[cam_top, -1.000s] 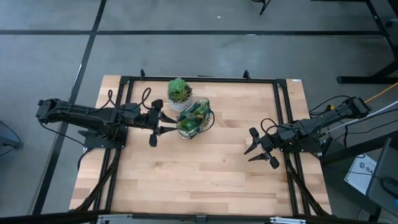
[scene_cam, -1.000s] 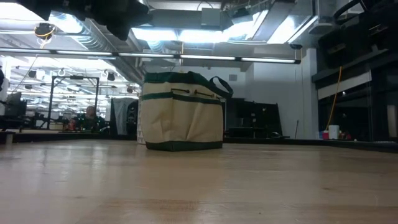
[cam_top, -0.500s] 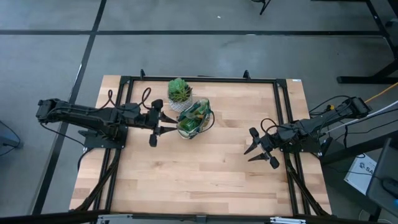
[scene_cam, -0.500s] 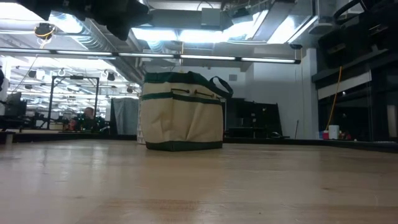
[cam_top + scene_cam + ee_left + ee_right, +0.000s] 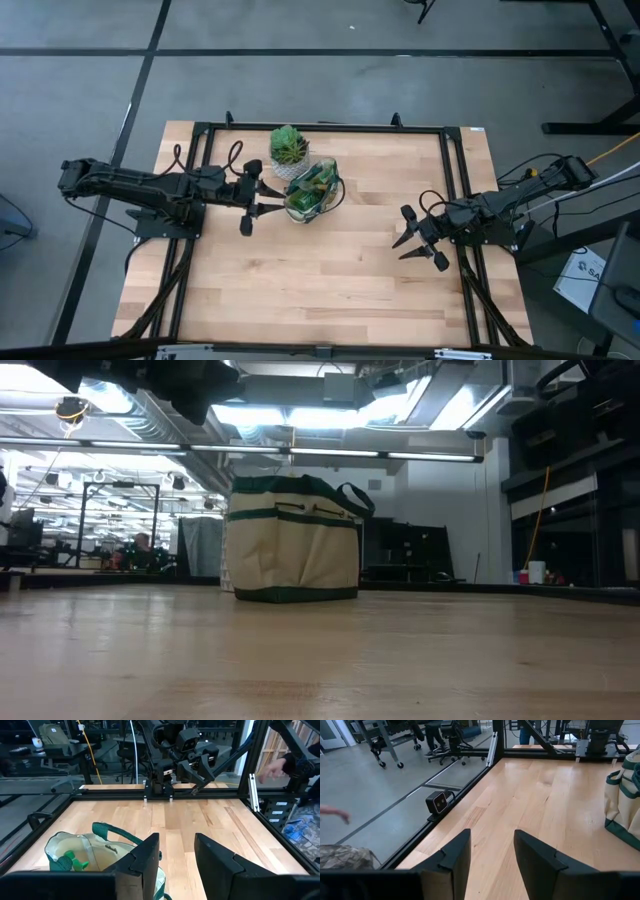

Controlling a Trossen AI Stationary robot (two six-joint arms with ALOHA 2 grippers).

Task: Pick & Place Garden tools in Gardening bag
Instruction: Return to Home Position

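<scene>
Left gripper (image 5: pixel 268 198) hovers just beside the gardening bag (image 5: pixel 312 190), fingers spread, empty. Right gripper (image 5: pixel 405 235) waits well apart, likewise spread. Bag stands upright on the surface (image 5: pixel 330 270) beside a potted plant (image 5: pixel 288 148). Canvas judged soft and light; the sides would buckle, so grasp at the handles (image 5: pixel 356 496).

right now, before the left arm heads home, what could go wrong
The left pincer hangs open right beside the gardening bag, whose handle loops close to it; retreating could snag the handle and drag or tip the bag. The potted plant stands close beside the bag, so a dragged bag might knock it over.
</scene>
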